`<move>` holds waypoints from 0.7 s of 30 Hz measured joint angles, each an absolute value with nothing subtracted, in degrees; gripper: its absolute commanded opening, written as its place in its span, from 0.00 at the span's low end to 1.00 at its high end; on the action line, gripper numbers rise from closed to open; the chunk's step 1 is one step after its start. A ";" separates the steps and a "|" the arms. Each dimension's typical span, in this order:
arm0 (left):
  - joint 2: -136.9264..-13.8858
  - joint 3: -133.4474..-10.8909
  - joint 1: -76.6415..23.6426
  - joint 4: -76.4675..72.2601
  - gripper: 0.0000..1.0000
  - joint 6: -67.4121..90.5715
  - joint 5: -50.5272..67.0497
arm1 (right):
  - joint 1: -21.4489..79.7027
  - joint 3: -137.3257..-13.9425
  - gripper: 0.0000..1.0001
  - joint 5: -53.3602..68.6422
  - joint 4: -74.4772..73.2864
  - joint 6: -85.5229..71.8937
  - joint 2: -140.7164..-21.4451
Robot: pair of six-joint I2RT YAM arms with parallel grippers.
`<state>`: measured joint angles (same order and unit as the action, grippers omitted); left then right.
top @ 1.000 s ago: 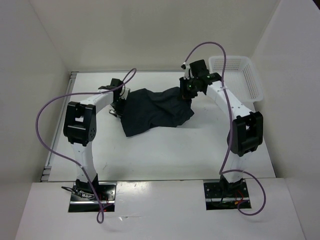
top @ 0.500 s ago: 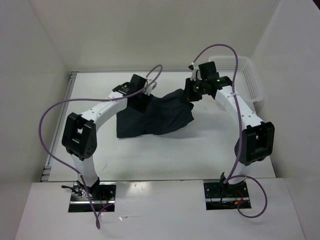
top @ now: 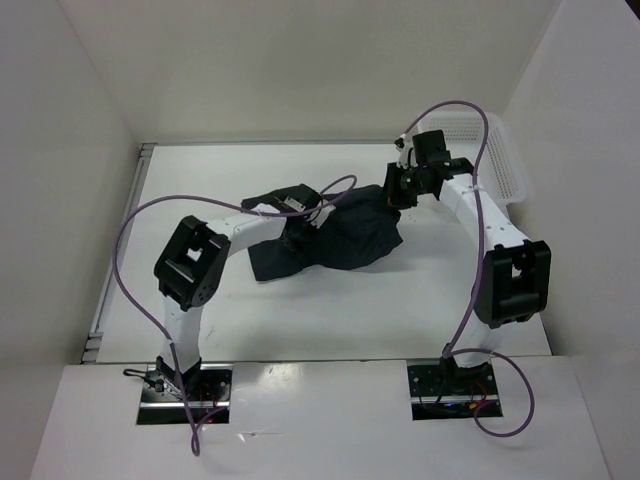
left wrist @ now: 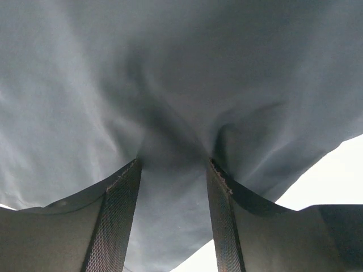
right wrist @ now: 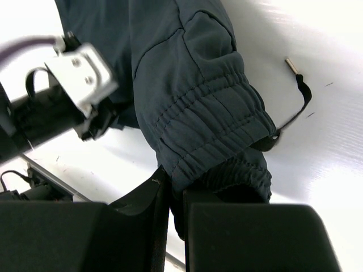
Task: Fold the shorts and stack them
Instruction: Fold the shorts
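The dark shorts [top: 345, 238] lie bunched in the middle of the table. My left gripper [top: 300, 226] is over their left half. In the left wrist view its fingers [left wrist: 122, 198] stand a little apart, with the fabric [left wrist: 181, 73] spread beneath the tips [left wrist: 173, 164]. My right gripper [top: 393, 192] is at the shorts' far right corner. In the right wrist view it [right wrist: 174, 184] is shut on the elastic waistband [right wrist: 210, 119].
A white lattice basket [top: 503, 160] stands at the back right beside the right arm. A black drawstring [right wrist: 300, 96] trails from the waistband onto the table. The left arm's wrist [right wrist: 68, 96] shows close by in the right wrist view. White walls enclose the table.
My left gripper has swept right from the table's left side, leaving the shorts' left edge lying at the left. The right gripper shifted slightly right and toward the front. The shorts are about as bunched as before.
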<state>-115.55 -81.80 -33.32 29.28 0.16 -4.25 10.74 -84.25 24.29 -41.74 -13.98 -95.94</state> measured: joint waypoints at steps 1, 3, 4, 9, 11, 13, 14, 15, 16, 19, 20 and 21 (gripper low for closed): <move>-115.55 -81.56 -33.98 28.84 0.58 0.14 -4.54 | 10.74 -84.25 0.00 24.27 -41.67 -14.02 -95.94; -115.20 -80.73 -35.09 27.75 0.58 0.08 -5.13 | 10.74 -84.25 0.00 24.27 -41.67 -14.06 -95.92; -114.52 -79.42 -35.44 26.57 0.58 0.01 -5.50 | 10.72 -84.25 0.00 24.25 -41.67 -14.06 -95.92; -107.59 -68.97 -35.09 21.39 0.58 0.40 -5.37 | 9.78 -84.25 0.00 24.23 -41.69 -14.02 -95.81; -103.92 -64.31 -34.59 21.28 0.58 0.43 -4.99 | 9.45 -84.14 0.00 24.27 -41.69 -14.04 -95.64; -101.32 -61.23 -33.80 21.63 0.58 0.45 -4.80 | 9.32 -83.70 0.00 24.67 -41.76 -14.04 -95.22; -100.49 -60.31 -33.36 22.06 0.58 0.43 -4.84 | 9.32 -83.26 0.00 24.97 -41.69 -14.04 -94.91; -99.92 -59.70 -32.82 22.41 0.58 0.43 -5.02 | 9.32 -82.67 0.00 25.32 -41.69 -14.04 -94.52; -99.55 -59.37 -32.32 22.76 0.58 0.45 -5.37 | 9.32 -81.89 0.00 25.74 -41.74 -14.04 -94.11; -99.11 -59.11 -31.16 23.75 0.58 0.47 -6.83 | 9.34 -79.07 0.00 27.09 -41.69 -14.09 -92.82; -99.11 -59.27 -30.98 24.25 0.59 0.40 -7.42 | 9.34 -78.00 0.00 27.53 -41.67 -14.09 -92.44; -99.11 -59.51 -30.89 24.82 0.59 0.32 -7.79 | 9.34 -77.10 0.00 27.92 -41.76 -14.13 -92.12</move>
<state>-99.11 -59.51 -30.89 24.82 0.32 -7.79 9.34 -77.10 27.92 -41.76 -14.13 -92.12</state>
